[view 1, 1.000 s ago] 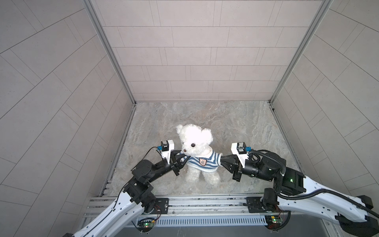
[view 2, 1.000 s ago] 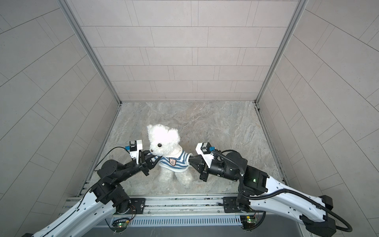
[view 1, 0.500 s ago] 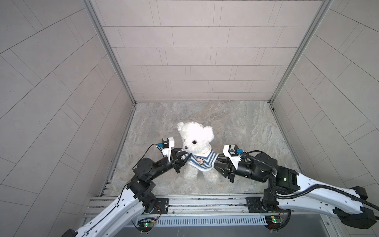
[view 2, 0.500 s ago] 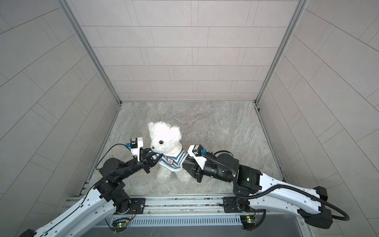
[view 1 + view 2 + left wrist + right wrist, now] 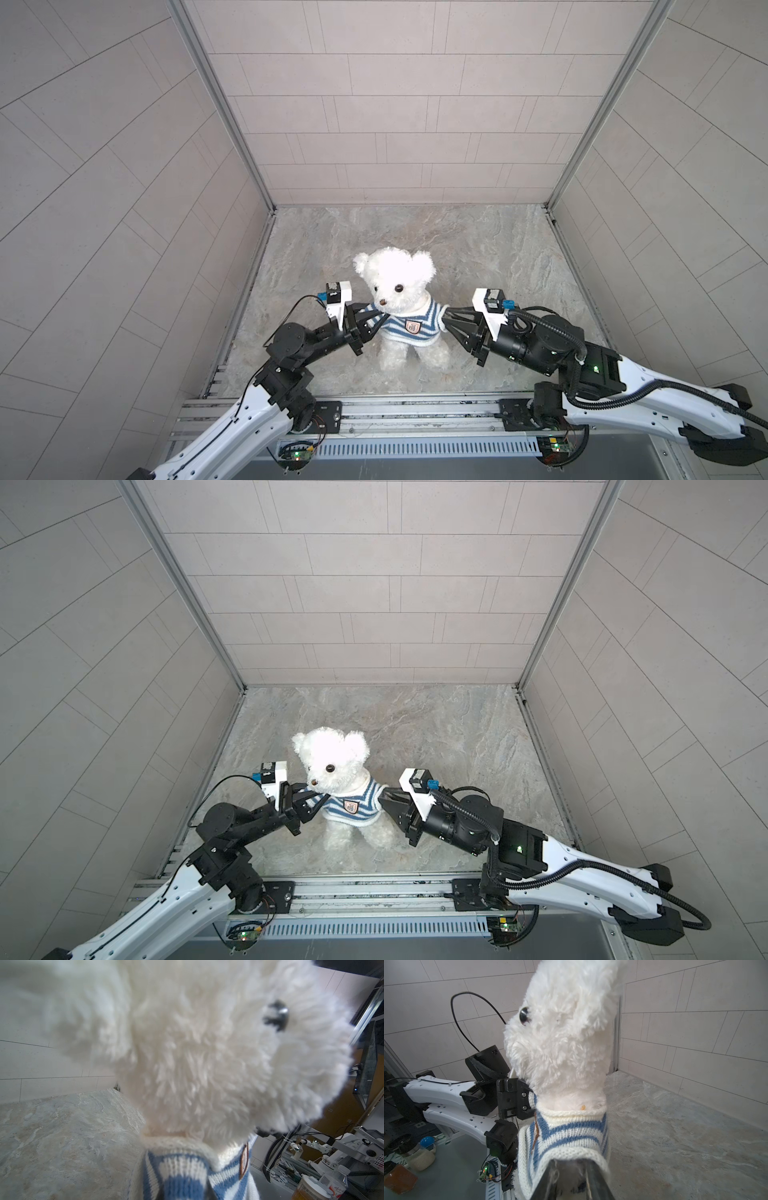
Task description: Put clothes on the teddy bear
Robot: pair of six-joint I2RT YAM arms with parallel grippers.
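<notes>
Counter: grey marbled slab under the bear.
Bear: white plush, upright on the counter, between both claws.
Shirt: blue-white stripes, chest badge, on the bear's torso.
Left claw: left of bear, clenched on shirt sleeve.
Right claw: right of bear, fingers astride its arm; cannot tell if gripping.

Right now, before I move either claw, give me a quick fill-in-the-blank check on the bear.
1. The teddy bear wears a blue-and-white ___ sweater.
2. The sweater's badge sits on the bear's ___.
3. The bear stands ___ between the left claw and the right claw.
Missing words: striped; chest; upright.
</notes>
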